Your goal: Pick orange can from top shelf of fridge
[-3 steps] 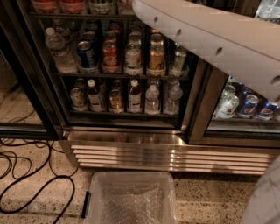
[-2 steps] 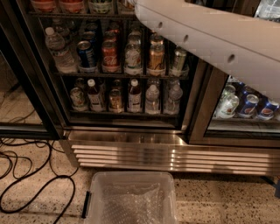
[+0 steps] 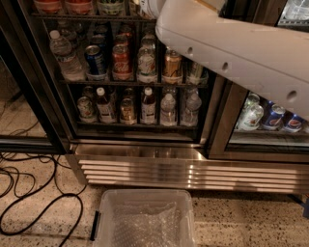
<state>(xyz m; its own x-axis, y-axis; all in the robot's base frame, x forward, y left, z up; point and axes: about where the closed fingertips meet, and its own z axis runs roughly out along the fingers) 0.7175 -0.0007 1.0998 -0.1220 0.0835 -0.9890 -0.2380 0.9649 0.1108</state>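
We look down at the fridge (image 3: 145, 166), a tall drinks cooler with black frames and a ribbed steel base. The top shelf (image 3: 91, 17) runs along the upper edge of the view. The orange can (image 3: 79, 6) stands on it at the upper left. Only its lower part shows, just beside another can of similar colour (image 3: 48, 5).

A thick white robot arm (image 3: 231, 58) slants across the upper right and covers that corner of the racks. Its far end leaves the view at the top, just right of the shelf's cans. The gripper lies beyond that edge, closed, but we cannot tell whether it is holding anything.

On the rack below stand a water bottle (image 3: 63, 55), a blue can (image 3: 95, 60), a red can (image 3: 121, 60) and a gold-bronze can (image 3: 172, 65). Small bottles and cans fill the next rack (image 3: 145, 124). Black cables (image 3: 29, 193) trail over the speckled floor at the left. A clear plastic bin (image 3: 104, 202) sits in front of the base.
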